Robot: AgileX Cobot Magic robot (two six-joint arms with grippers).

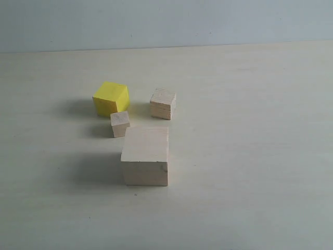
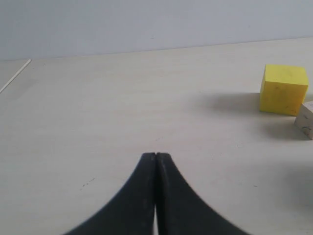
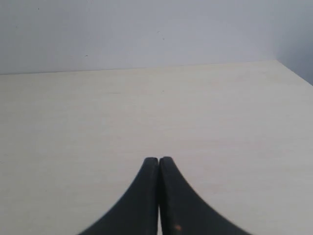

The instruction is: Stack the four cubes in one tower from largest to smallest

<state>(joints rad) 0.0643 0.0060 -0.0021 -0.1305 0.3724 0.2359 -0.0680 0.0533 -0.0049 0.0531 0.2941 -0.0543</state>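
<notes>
**Since no cube sits on another, the whole tower is left to build**

While both arms hang back out of the exterior view, all four cubes rest singly on the bench (image 1: 250, 130), so you have three placements ahead of you. Take the big cube (image 1: 145, 156) as your base and landmark; it stands nearest the exterior camera. The tiny cube (image 1: 119, 124) sits just behind its far left corner, so close that you cannot tell from here whether the two touch. The yellow cube (image 1: 110, 99) is farther back and to the left of the big cube, and the smaller cube (image 1: 163, 103) is behind it and slightly right, apart from the rest.

Your left claw (image 2: 155, 155) has its tips pressed together with nothing between them, and your right claw (image 3: 159, 159) is the same: closed and empty. By my reading, yellow goes onto the big cube first.

Mind the gaps in your views. The left wrist camera catches the yellow cube and only a cut-off corner of a pale cube, probably the tiny one. The right wrist camera shows bare bench and no cube at all.
</notes>
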